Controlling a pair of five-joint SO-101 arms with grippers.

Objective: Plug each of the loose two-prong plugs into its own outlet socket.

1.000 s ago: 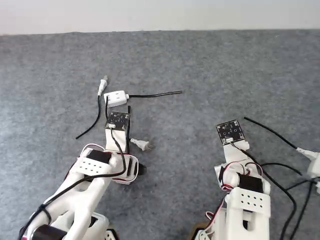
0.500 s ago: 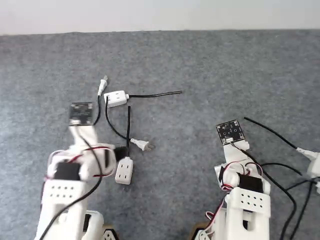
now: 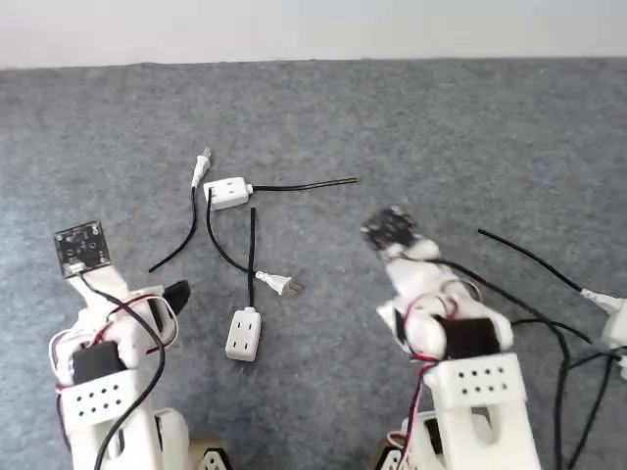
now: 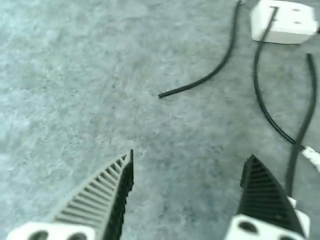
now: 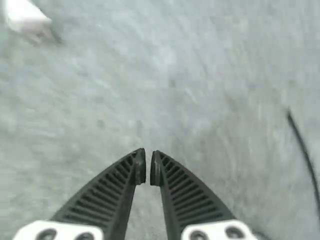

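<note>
A white outlet socket (image 3: 243,335) lies near the front on its black cord, with a loose two-prong plug (image 3: 280,284) just beyond it. Farther back sits a second white socket (image 3: 227,192) (image 4: 285,21), and another plug (image 3: 204,162) lies at its left. My left gripper (image 3: 162,294) (image 4: 190,156) is open over bare carpet, left of the near socket, facing a loose cord end (image 4: 160,95). My right gripper (image 5: 147,161) is shut on nothing above the carpet. The right arm (image 3: 460,338) leans toward the table's middle, right of the loose plug.
The table is grey carpet (image 3: 441,127). More black cords and a white connector (image 3: 605,302) lie at the right edge beside the right arm. A long cord (image 3: 304,185) runs right from the far socket. A black cord (image 5: 305,150) shows in the right wrist view.
The left arm has swung left, away from the near socket, which stays lying on the carpet. In the last half second the right arm swung left toward the middle.
</note>
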